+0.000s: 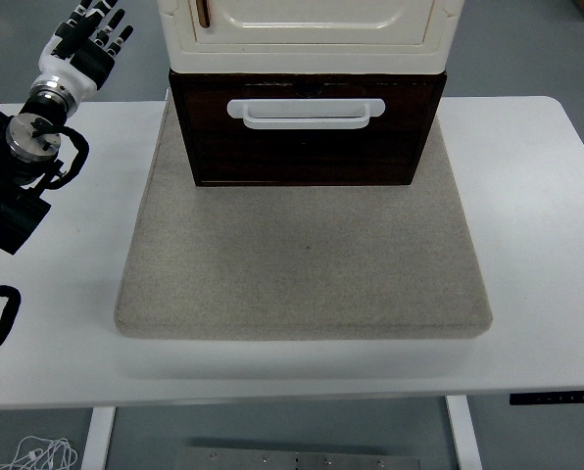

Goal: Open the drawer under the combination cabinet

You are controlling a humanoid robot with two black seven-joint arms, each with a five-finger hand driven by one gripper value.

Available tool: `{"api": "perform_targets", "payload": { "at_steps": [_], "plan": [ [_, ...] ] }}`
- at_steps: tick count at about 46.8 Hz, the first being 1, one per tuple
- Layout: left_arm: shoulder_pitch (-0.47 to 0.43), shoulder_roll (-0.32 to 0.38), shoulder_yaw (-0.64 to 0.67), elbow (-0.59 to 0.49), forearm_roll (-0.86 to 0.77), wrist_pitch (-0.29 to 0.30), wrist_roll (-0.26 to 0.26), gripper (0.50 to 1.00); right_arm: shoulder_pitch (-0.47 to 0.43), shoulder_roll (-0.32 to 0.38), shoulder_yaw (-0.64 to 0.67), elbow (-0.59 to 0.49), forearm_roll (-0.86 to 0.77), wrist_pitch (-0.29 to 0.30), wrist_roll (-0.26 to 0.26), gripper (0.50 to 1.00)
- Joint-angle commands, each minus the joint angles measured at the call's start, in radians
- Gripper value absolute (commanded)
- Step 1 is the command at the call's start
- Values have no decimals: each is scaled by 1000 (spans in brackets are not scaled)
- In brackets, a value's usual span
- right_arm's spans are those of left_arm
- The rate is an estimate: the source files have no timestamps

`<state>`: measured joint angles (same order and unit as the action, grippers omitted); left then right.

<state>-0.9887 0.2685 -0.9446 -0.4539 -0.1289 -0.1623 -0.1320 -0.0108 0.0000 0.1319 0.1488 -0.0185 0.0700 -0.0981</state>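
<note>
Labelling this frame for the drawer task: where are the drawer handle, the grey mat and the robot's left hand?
drawer handle [306,113], head view, middle of the white bar.
grey mat [307,264], head view, bare centre.
left hand [88,37], head view, palm.

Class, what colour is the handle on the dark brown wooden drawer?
White handle, clearest in the head view.

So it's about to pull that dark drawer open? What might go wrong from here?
Two risks, as guesses. The left hand is raised off to the side, far from the white handle, so the reach may miss the narrow gap behind it. The cabinet merely stands on a grey mat, so a pull might drag the whole unit forward instead of sliding the drawer out.
</note>
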Motion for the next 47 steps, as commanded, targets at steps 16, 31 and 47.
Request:
{"api": "perform_targets", "payload": {
  "at_steps": [16, 31, 47],
  "plan": [
    [-1, 5, 3, 3, 2, -2, 0, 1000, 0, 0, 0, 0, 0, 1, 0, 926],
    [-28, 21, 20, 6, 20, -13, 2, 1000, 0, 0, 0, 0, 0, 1, 0, 926],
    [-169, 166, 20, -8, 18, 1, 2, 1000, 0, 0, 0, 0, -1, 1, 0, 926]
  ]
}}
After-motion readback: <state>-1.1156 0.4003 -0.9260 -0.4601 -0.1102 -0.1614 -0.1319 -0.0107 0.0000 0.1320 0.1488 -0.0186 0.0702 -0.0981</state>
